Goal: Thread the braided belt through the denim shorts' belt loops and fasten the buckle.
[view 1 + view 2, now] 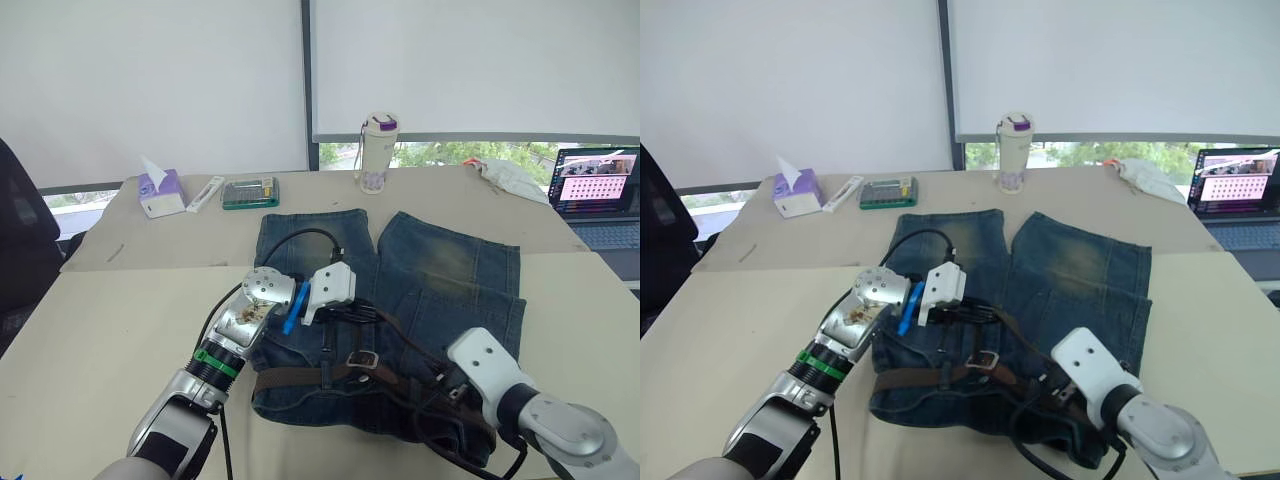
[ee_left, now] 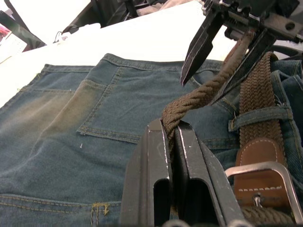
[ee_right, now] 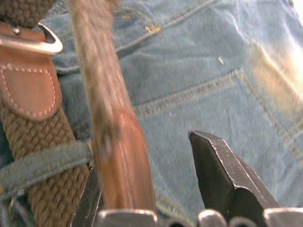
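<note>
The denim shorts (image 1: pixel 440 265) lie flat on the table with the waistband nearest me. The braided belt (image 1: pixel 290 379) runs along the waistband under a belt loop (image 2: pixel 260 116). Its silver buckle (image 1: pixel 362 358) rests on the denim. My left gripper (image 2: pixel 171 142) is shut on a raised stretch of the belt just beyond the buckle. From there the strap crosses to my right gripper (image 3: pixel 156 189), which is open. The belt's leather-tipped end (image 3: pixel 124 165) stands between that gripper's fingers, close against one of them.
Along the far side of the table stand a tissue box (image 1: pixel 160 192), a green case (image 1: pixel 250 192), a white bottle (image 1: pixel 377 152) and a crumpled cloth (image 1: pixel 510 178). An open laptop (image 1: pixel 598 190) sits at the far right. Black cables trail from both wrists.
</note>
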Controlling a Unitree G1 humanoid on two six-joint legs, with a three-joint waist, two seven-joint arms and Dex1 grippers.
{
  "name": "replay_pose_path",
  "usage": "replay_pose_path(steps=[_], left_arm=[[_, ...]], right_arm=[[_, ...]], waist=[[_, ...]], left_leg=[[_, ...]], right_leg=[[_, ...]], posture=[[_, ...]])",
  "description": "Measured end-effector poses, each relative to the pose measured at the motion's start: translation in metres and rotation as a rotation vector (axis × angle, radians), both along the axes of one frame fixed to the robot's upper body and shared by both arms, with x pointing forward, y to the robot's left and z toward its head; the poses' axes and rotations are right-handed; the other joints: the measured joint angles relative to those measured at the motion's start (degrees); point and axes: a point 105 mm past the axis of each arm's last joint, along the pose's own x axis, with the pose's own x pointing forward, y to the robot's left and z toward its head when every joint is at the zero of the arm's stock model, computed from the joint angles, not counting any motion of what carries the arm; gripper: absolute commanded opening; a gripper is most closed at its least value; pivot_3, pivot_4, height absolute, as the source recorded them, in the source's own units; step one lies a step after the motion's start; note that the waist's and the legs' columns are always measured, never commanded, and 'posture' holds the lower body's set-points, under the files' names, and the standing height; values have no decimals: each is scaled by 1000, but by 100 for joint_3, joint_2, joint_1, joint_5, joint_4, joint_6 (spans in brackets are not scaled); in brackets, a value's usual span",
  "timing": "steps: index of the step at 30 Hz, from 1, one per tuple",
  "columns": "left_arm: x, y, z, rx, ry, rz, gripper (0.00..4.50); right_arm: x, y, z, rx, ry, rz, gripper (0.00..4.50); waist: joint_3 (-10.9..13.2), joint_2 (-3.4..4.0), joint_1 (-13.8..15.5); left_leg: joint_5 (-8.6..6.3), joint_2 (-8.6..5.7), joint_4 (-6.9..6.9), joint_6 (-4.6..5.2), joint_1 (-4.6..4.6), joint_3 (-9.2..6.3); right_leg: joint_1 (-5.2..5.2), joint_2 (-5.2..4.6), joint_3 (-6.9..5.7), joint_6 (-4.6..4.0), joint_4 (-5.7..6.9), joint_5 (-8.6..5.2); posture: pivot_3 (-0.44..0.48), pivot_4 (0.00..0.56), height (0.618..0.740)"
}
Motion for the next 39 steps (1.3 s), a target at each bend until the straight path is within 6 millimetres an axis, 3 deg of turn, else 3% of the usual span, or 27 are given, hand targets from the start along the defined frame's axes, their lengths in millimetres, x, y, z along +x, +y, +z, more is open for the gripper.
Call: replay_pose_path(steps=[3,6,8,9,22,27,35,36,39], left_arm=[[0,1,-1,2,2,0,0],[0,2,-1,6,1,-1,0],[0,2,-1,7,0,-2,0],[0,2,-1,8,1,-1,0],[1,4,-4,11,-10,-10,0],[2,5,-8,17,5,-8,0],[2,6,-9,19,12,-6,0],[2,6,-9,19,12,-6,0],[3,6,-10,19,16,-4,0]], right_arm=[[-5,-1,2,24,-2,11,1986],[-6,-1,6,53,-16,21,830],[-6,1,6,59,-10,32,202],[-7,1,6,63,-6,37,96],[-8,2,13,69,16,65,96],[-9,1,21,83,-8,67,1660],[-10,1,23,72,-10,59,1660],[-10,1,23,75,-11,61,1146],[-11,3,24,88,-9,61,230]], waist=[[1,0,0],[1,0,-7],[1,0,-4],[1,0,-3],[3,-2,3],[3,-3,1],[3,-2,2],[3,-2,2],[3,-3,2]], left_leg=[[-2,0,0,3,2,1],[-2,1,0,3,3,1],[-2,1,0,4,3,1],[-2,1,0,3,3,1],[-4,1,1,6,2,2],[-5,1,2,9,4,3],[-5,2,4,9,3,4],[-5,2,4,9,3,4],[-6,2,4,10,3,5]], right_leg=[[1,0,1,2,1,-2],[3,3,1,3,1,-2],[3,3,1,2,1,-1],[3,3,1,0,1,0],[7,-1,1,-10,0,6],[11,0,0,-10,-1,6],[13,-1,0,-10,-2,6],[13,0,0,-10,-2,6],[13,-1,1,-10,-2,6]], posture=[[0,150,740],[0,150,740],[0,150,740],[0,150,740],[0,150,740],[0,150,740],[0,150,740],[0,150,740],[0,150,740]])
